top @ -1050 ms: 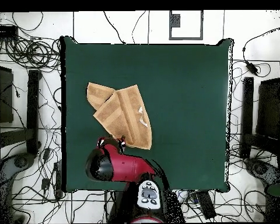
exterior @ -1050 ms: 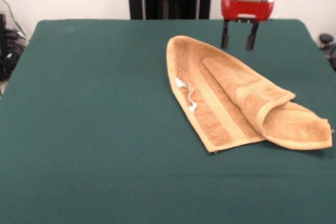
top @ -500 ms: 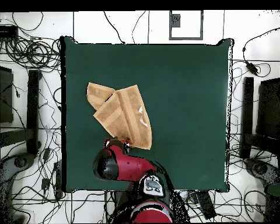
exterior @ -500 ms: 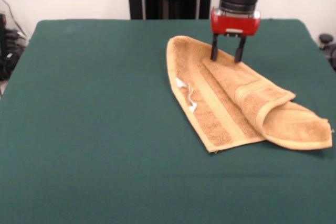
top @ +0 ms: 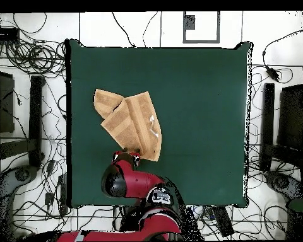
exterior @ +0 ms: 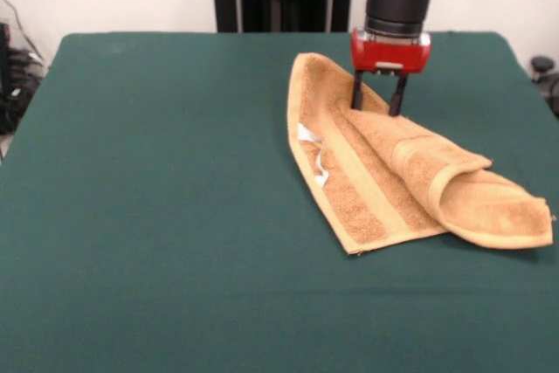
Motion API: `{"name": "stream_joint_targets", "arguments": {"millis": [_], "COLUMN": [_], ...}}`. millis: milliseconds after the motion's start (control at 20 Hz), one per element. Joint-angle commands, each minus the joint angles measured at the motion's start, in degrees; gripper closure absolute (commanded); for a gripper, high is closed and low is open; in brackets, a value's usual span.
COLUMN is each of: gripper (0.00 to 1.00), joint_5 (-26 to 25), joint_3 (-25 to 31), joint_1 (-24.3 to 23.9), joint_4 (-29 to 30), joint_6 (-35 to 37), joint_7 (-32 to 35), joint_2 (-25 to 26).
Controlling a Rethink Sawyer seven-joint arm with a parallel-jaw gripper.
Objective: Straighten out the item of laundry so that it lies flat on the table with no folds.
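Observation:
The item of laundry point(exterior: 376, 163), a tan terry towel, lies on the right half of the green table point(exterior: 157, 172). Its right end is folded over into a rounded flap, and a white care tag point(exterior: 310, 141) shows at its left edge. My gripper point(exterior: 377, 109) is down on the towel's far edge, open, with both fingertips touching the cloth and a narrow ridge of towel between them. In the overhead view the towel point(top: 132, 123) sits at the table's left side, with the gripper point(top: 127, 155) at its lower edge.
Bare green cloth point(top: 204, 94) takes up the rest of the tabletop. The towel's folded end lies close to the table's edge point(exterior: 546, 242). Cables and dark stands point(top: 35, 120) ring the table on the floor.
The gripper has come down from above the table's far side onto the towel's far edge. The towel's far corner has shifted a little to the right and bunched up.

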Motion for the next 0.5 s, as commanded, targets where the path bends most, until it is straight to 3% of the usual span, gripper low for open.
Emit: {"name": "stream_joint_targets", "arguments": {"millis": [50,500], "gripper": [0.0,0.0], "joint_5": [0.38,2.33], "joint_3": [6.87,8.0], "joint_1": [0.38,1.66], "joint_4": [-5.55,-5.26], "joint_6": [-1.96,-0.98], "joint_7": [11.36,12.77], "joint_2": [7.04,6.17]}}
